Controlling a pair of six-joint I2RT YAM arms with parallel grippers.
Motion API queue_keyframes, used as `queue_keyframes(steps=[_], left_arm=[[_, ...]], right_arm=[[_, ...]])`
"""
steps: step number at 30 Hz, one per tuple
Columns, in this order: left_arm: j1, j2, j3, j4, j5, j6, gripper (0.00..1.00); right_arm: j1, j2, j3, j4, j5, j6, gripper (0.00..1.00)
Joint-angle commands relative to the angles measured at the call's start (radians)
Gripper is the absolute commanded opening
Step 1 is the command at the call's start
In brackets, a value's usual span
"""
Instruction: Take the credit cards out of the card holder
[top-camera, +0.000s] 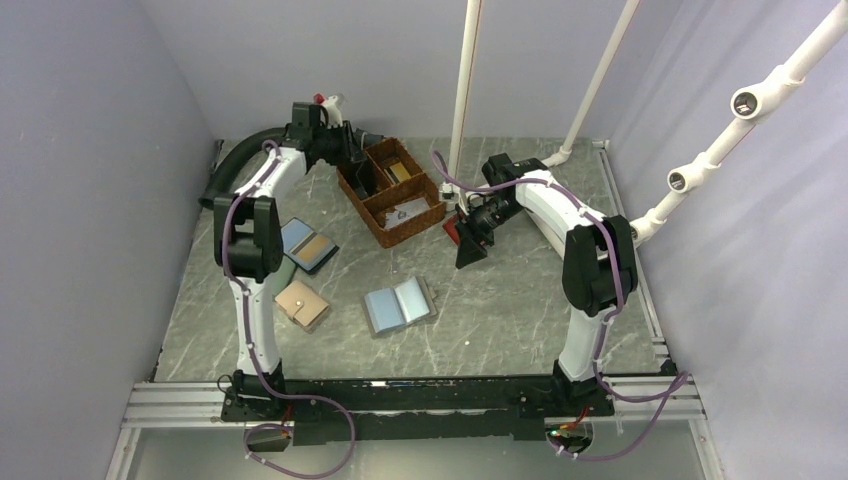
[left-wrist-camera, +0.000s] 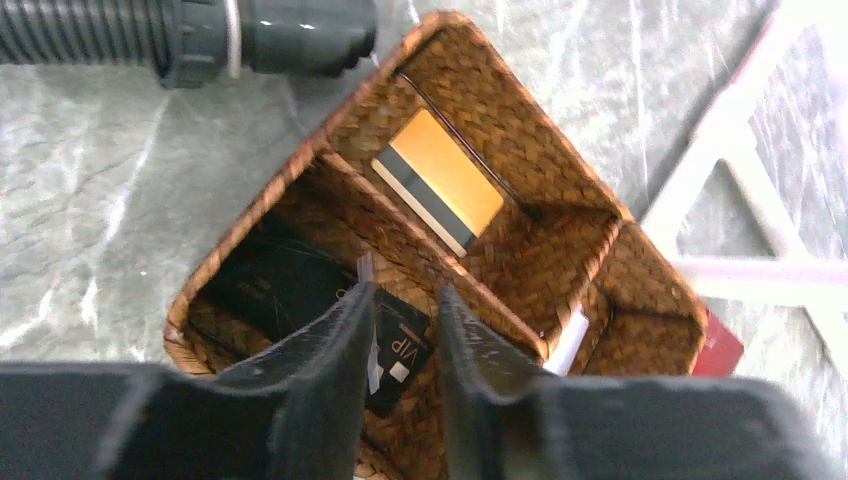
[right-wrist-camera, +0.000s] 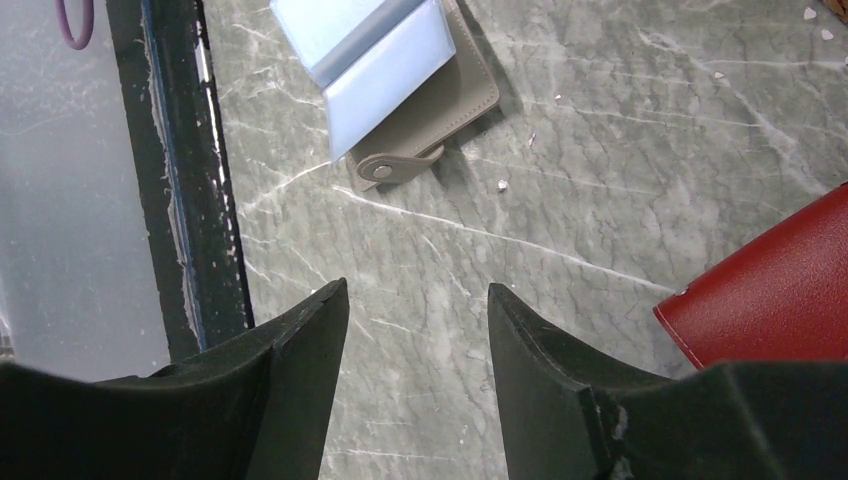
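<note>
1. Under both end effectors, a grey marbled desk (top-camera: 500, 330) carries everything.
2. Directly below the left end effector (left-wrist-camera: 405, 295) sits a woven brown basket (left-wrist-camera: 470, 90), split into compartments. A black ribbed hose (left-wrist-camera: 190, 35) lies on the desk beyond it.
3. Ahead of the right end effector (right-wrist-camera: 418, 295), well apart from it, the card holder (right-wrist-camera: 395, 75) lies spread open on the desk. Its light blue inside faces up, and its taupe-grey closing tab (right-wrist-camera: 395, 165) points back toward the fingers. Whether cards sit in its slots cannot be told.
4. A red wallet (right-wrist-camera: 770, 290) lies near one side of the right end effector, not touching it.
5. The right end effector's fingers are spread wide, with only bare desk between them.
6. The left end effector's fingers stand a narrow gap apart and grip nothing. A pale sliver runs along one inner face, too unclear to name.
7. Through that gap shows a black card (left-wrist-camera: 290, 285) in the nearest compartment, lettered "VIP".
8. One compartment beyond, a gold card (left-wrist-camera: 445, 180) bears a dark stripe and no legible writing.
9. Off to the side, pale credit cards lie flat.
</note>
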Motion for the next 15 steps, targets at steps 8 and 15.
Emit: queue_keyframes(steps=[8, 15], left_arm=[[-0.016, -0.134, 0.147, -0.215, -0.400, 0.004, 0.52], [-0.003, -0.452, -0.221, -0.128, -0.448, -0.130, 0.87]], right_arm=[[0.003, -0.092, -0.005, 0.020, -0.028, 0.005, 0.56], [0.020, -0.138, -0.054, 0.063, -0.026, 0.007, 0.56]])
